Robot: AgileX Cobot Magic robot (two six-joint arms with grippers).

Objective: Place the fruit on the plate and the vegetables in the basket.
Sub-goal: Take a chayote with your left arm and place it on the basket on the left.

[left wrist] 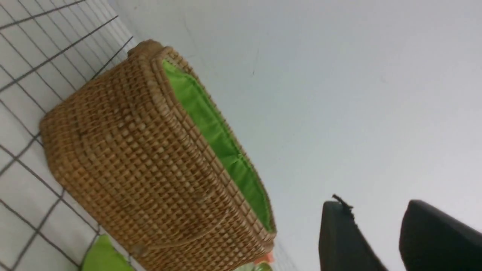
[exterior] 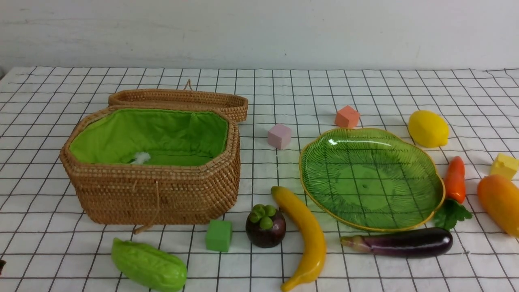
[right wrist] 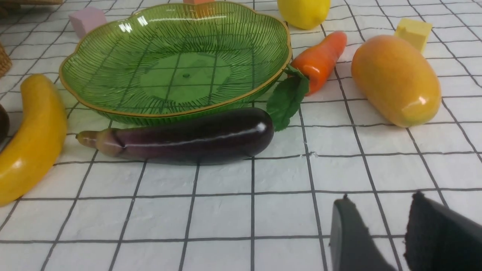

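The open rattan basket [exterior: 154, 190] with green lining stands at the left and holds no vegetables. The green glass plate [exterior: 369, 178] at the right is bare. Banana [exterior: 304, 231] and mangosteen [exterior: 265, 227] lie between them. Lemon [exterior: 427, 128] and mango [exterior: 500, 202] lie right of the plate. The carrot [exterior: 455, 180] lies against the plate's right rim, the eggplant [exterior: 405, 242] before the plate, and the gourd [exterior: 148, 265] before the basket. My left gripper [left wrist: 374, 205] hangs open beside the basket [left wrist: 131, 158]. My right gripper [right wrist: 381, 198] is open above the cloth, short of the eggplant [right wrist: 196, 137].
Small cubes dot the checked cloth: pink [exterior: 279, 136] and orange [exterior: 347, 117] behind the plate, green [exterior: 219, 235] beside the mangosteen, yellow [exterior: 504, 165] at the far right. The basket's lid [exterior: 178, 101] lies back behind it. A white wall closes the rear.
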